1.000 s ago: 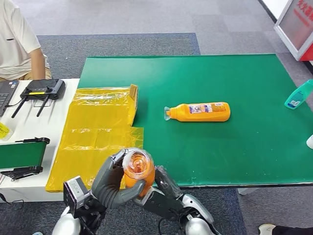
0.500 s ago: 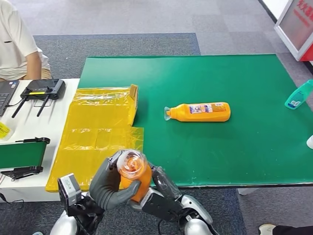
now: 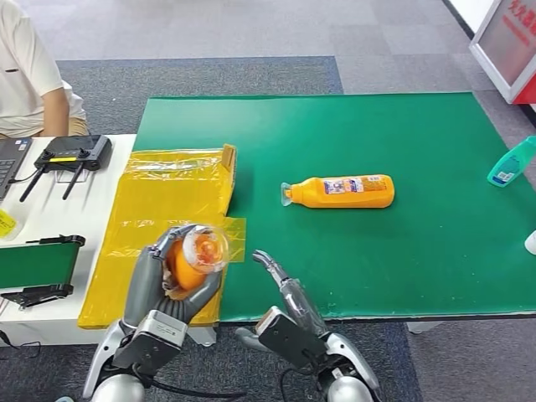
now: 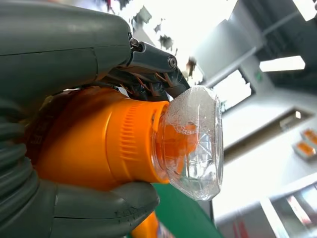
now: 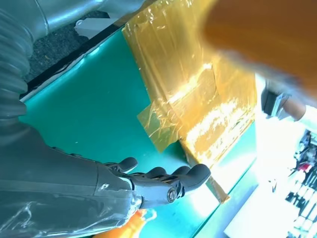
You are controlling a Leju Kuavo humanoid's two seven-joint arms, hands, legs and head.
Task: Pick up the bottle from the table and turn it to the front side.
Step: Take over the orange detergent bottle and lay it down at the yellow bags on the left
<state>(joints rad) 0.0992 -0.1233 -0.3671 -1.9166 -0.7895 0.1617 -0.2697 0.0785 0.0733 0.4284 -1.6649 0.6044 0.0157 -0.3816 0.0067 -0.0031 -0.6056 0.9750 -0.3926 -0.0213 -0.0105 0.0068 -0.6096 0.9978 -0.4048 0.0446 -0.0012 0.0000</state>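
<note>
My left hand (image 3: pixel 166 285) grips an orange bottle (image 3: pixel 189 258) with a clear cap (image 3: pixel 207 245), held up over the near table edge with the cap toward the camera. Seen from the left wrist, the fingers (image 4: pixel 85 208) wrap the bottle's orange body (image 4: pixel 101 141) below the clear cap (image 4: pixel 194 141). My right hand (image 3: pixel 286 306) is open beside it, fingers extended and apart from the bottle; its fingers (image 5: pixel 168 179) hover over the green mat. A second orange bottle (image 3: pixel 341 191) lies on its side mid-table, cap to the left.
Cardboard wrapped in yellow tape covers the green table (image 3: pixel 379 134) at the left. A teal bottle (image 3: pixel 511 162) lies at the right edge. A white side table (image 3: pixel 95 197) holds a black controller (image 3: pixel 73 153) and a green-topped device (image 3: pixel 38 266). A person (image 3: pixel 28 71) sits at the far left.
My right hand has let go of the bottle and opened. The left hand has carried the bottle left and slightly up, turning it.
</note>
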